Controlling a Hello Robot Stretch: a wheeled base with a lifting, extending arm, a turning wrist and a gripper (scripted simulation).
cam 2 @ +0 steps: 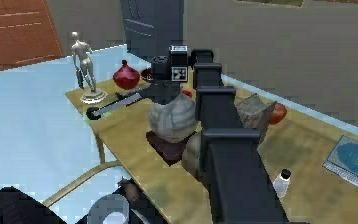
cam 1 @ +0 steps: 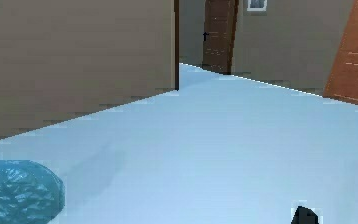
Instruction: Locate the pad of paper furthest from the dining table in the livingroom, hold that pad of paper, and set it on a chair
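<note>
Done so far: looks early, pad not on a chair yet | End effector (cam 2: 157, 76): out at the brown wooden tabletop (cam 2: 127, 130), near the round red vase (cam 2: 127, 74); cannot tell if it holds anything | Pad: maybe the flat blue-grey thing (cam 2: 349, 160), cut off at the edge | Hidden: the dark square arm (cam 2: 227, 150) covers the tabletop's middle

Open floor (cam 1: 217, 140) ahead toward a wooden door (cam 1: 219, 35), blue bag (cam 1: 22, 190) at lower left, table (cam 2: 307, 140) crowded with statuette (cam 2: 84, 62), red vase (cam 2: 127, 75) and box (cam 2: 255, 108)
</note>
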